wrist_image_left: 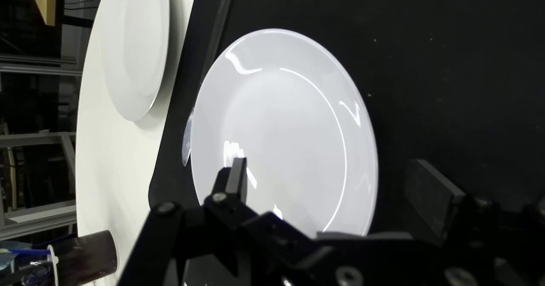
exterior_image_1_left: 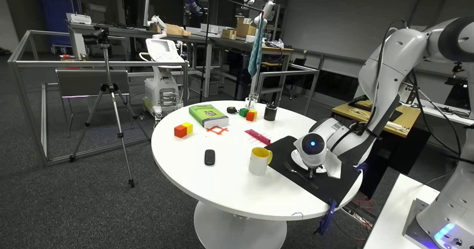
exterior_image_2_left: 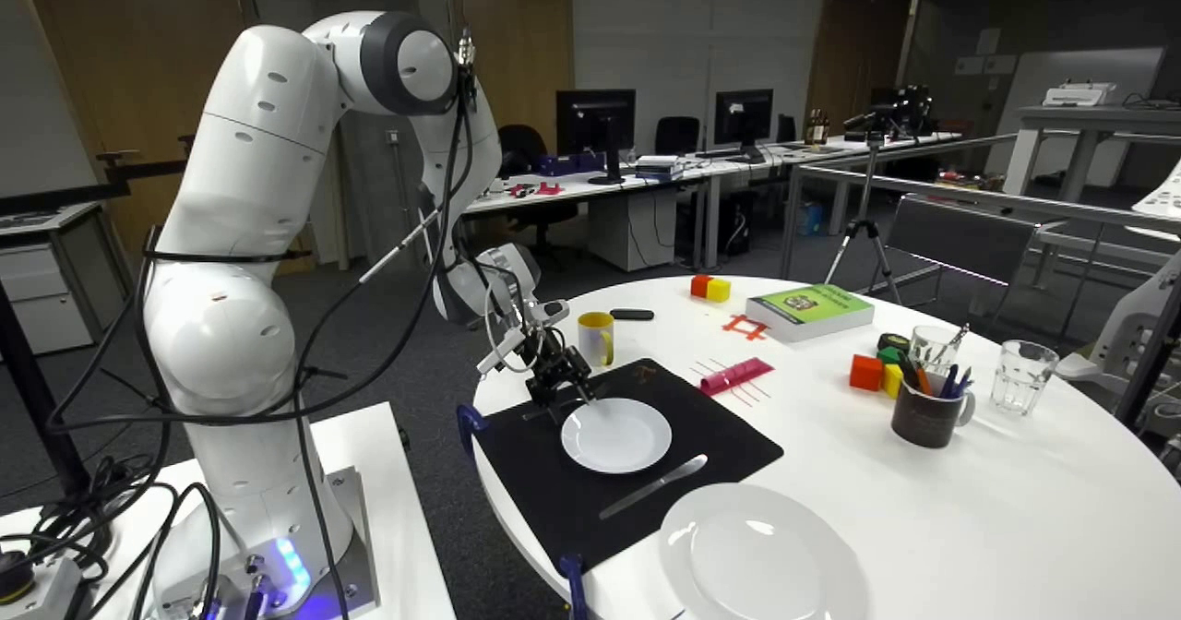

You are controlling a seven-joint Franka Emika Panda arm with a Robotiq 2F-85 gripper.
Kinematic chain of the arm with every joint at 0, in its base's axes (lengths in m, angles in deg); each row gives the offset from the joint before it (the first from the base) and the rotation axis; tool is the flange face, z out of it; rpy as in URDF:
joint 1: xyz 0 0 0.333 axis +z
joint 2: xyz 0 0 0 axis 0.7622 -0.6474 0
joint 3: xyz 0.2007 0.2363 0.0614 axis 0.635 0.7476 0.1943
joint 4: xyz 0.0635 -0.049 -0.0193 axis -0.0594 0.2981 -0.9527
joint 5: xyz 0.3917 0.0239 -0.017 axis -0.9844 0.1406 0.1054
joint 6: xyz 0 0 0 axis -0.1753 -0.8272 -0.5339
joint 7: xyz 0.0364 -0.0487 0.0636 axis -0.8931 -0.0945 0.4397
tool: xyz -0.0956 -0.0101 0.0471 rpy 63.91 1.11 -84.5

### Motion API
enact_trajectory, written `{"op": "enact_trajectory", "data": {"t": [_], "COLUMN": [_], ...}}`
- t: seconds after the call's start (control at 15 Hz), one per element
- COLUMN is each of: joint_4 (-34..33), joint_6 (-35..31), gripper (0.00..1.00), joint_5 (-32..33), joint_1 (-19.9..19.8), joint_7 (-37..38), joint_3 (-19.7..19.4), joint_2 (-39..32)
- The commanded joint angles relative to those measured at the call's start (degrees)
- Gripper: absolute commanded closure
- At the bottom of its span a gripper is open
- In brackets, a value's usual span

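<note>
My gripper (wrist_image_left: 328, 169) stands open, its jaws wide apart with nothing held between them. A small white plate (wrist_image_left: 281, 115) lies on a black mat (exterior_image_2_left: 720, 426) right by the fingertips. In the wrist view one finger (wrist_image_left: 236, 177) overlaps the inside of the plate, while the opposite finger (wrist_image_left: 430, 192) is beyond the rim, over the mat. Whether either touches the plate, I cannot tell. On the far side of the plate lies a knife (exterior_image_2_left: 653, 487). A fork (exterior_image_1_left: 296, 171) rests on the mat near the gripper. Beyond the knife is a larger white plate (exterior_image_2_left: 761, 555).
Near the mat stands a white and yellow mug (exterior_image_1_left: 258, 162). Farther out are a black handheld object (exterior_image_1_left: 209, 157), a pink holder (exterior_image_2_left: 735, 375), a green book (exterior_image_2_left: 812, 311), coloured cubes (exterior_image_2_left: 865, 373), a pen cup (exterior_image_2_left: 927, 417) and glasses (exterior_image_2_left: 1022, 378). Blue clamps (exterior_image_1_left: 326, 219) grip the table edge.
</note>
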Motion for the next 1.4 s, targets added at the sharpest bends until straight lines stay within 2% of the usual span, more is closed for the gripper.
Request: {"op": "enact_trajectory", "data": {"t": [0.0, 0.53, 0.6, 0.73, 0.87, 1.0, 1.33], "joint_4": [-1.36, -2.10, -2.26, -2.56, -2.67, -2.49, -1.24], "joint_6": [3.15, 5.65, 5.98, 6.70, 6.86, 6.62, 4.10], "gripper": [0.00, 0.00, 0.04, 0.28, 0.39, 0.56, 0.94], "joint_5": [1.48, 1.21, 1.14, 1.03, 0.73, 0.07, -3.21], "joint_1": [1.00, 0.83, 0.77, 0.73, 0.54, 0.19, -1.88], "joint_7": [0.28, -0.18, -0.35, -0.56, -1.17, -2.17, -9.97], "joint_3": [-0.46, -0.44, -0.43, -0.38, -0.32, -0.14, 0.60], "joint_2": [-1.09, -2.08, -2.22, -2.44, -2.55, -2.20, 0.52]}}
